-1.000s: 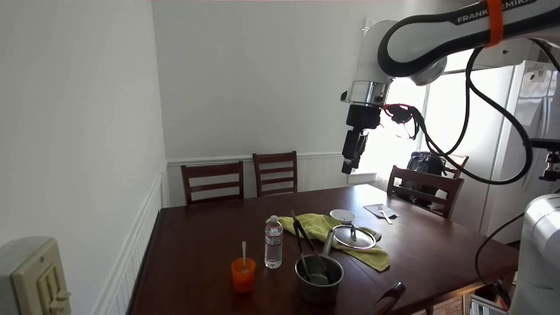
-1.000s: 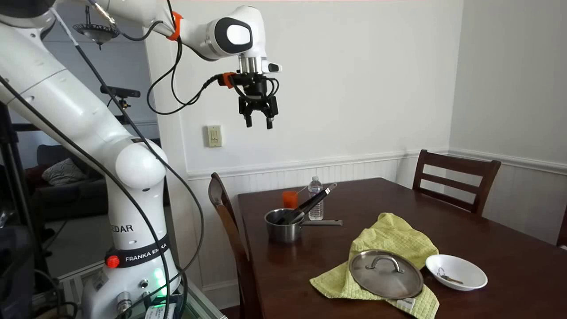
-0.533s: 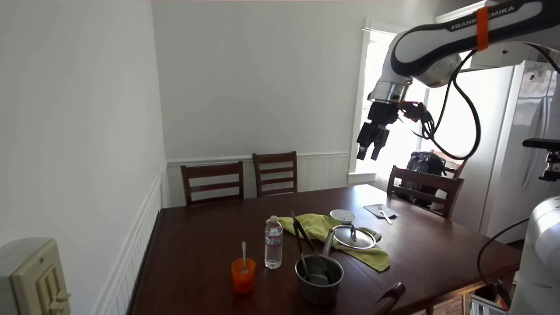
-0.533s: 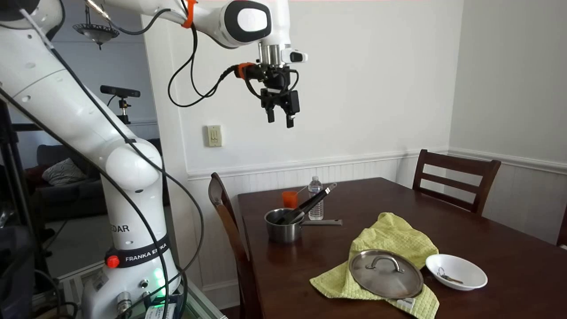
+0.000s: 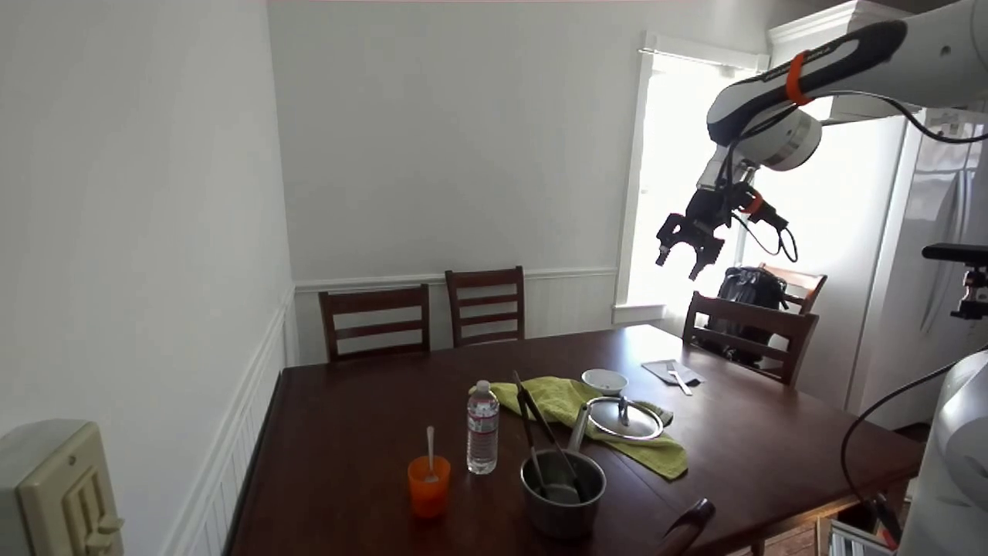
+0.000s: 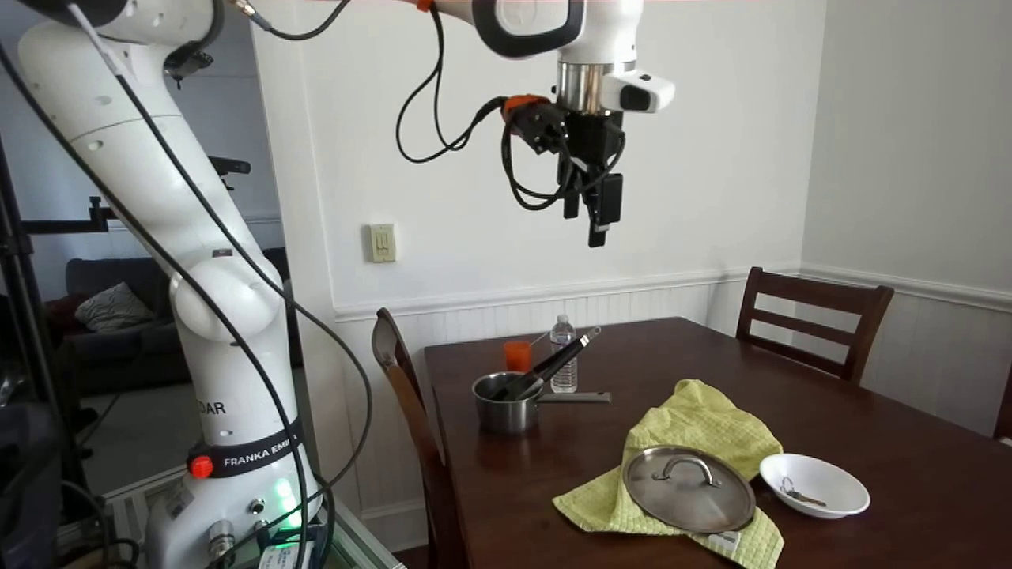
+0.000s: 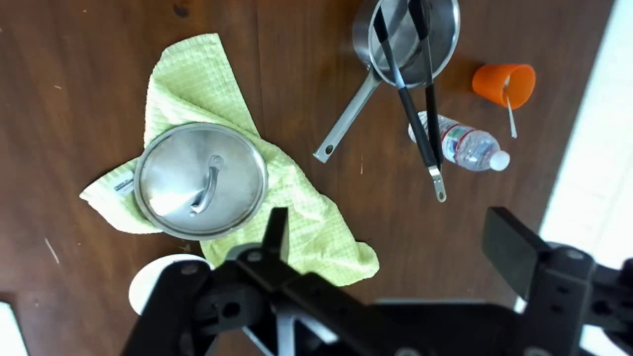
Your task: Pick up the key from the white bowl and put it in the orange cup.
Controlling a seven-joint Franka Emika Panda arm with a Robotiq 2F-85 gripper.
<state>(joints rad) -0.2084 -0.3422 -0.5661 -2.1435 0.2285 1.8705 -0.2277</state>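
The white bowl point(image 6: 846, 488) stands on the dark table with the key point(image 6: 805, 497) lying inside it. The bowl also shows in an exterior view point(image 5: 605, 381), where the key cannot be made out. In the wrist view the bowl point(image 7: 151, 282) is partly behind my finger and the key is hidden. The orange cup point(image 5: 429, 494) stands upright with a thin metal utensil in it; it also shows in an exterior view point(image 6: 518, 356) and the wrist view point(image 7: 494, 85). My gripper point(image 7: 388, 217) is open and empty, high above the table point(image 5: 678, 270) point(image 6: 583, 229).
A steel pot point(image 5: 563, 494) with tongs point(image 6: 545, 371) and a water bottle point(image 5: 482, 428) stand near the cup. A pot lid point(image 6: 689, 490) lies on a yellow-green towel point(image 6: 704, 419) beside the bowl. A napkin with a fork point(image 5: 673, 372) lies near the far edge.
The arm has swung toward the bowl's side of the table, rightward in both exterior views, and the wrist has turned. The gripper stays open. Things on the table have not moved.
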